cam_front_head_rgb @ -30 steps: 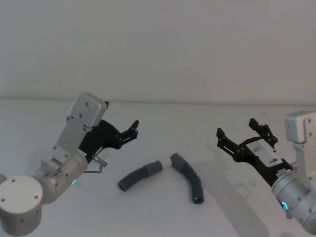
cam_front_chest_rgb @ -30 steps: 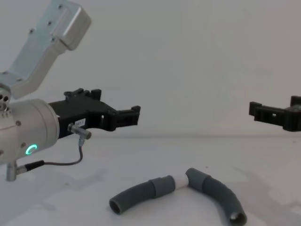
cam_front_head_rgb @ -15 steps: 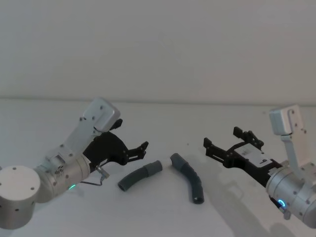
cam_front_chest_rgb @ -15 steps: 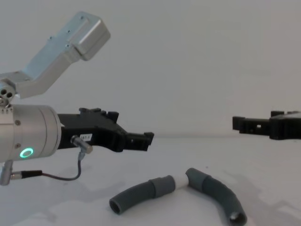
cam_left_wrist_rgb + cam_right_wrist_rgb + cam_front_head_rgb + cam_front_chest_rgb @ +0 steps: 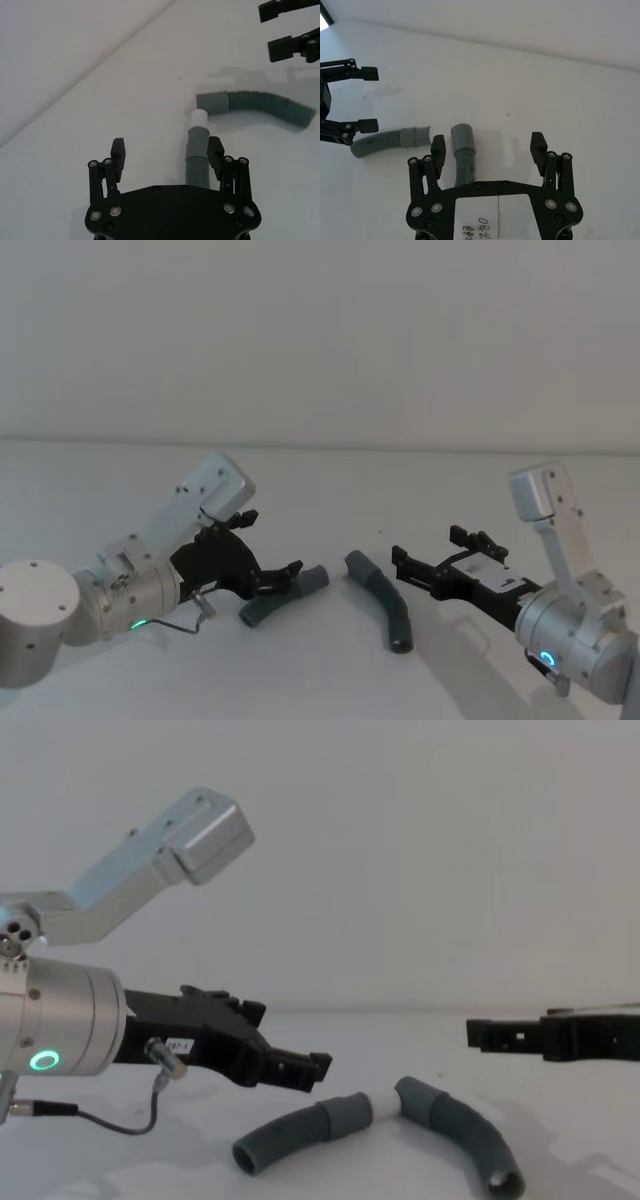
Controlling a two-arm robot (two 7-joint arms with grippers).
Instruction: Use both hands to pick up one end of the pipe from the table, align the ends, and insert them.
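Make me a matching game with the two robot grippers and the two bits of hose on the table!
Things:
1. left gripper
2. right gripper
3. left hose
4. right hose

What fits:
a. its far end is a plain grey cuff
b. open, close to the right hose
c. ends in a white tip
d. open, close to the left hose

Right pairs: 1-d, 2-b, 3-c, 4-a
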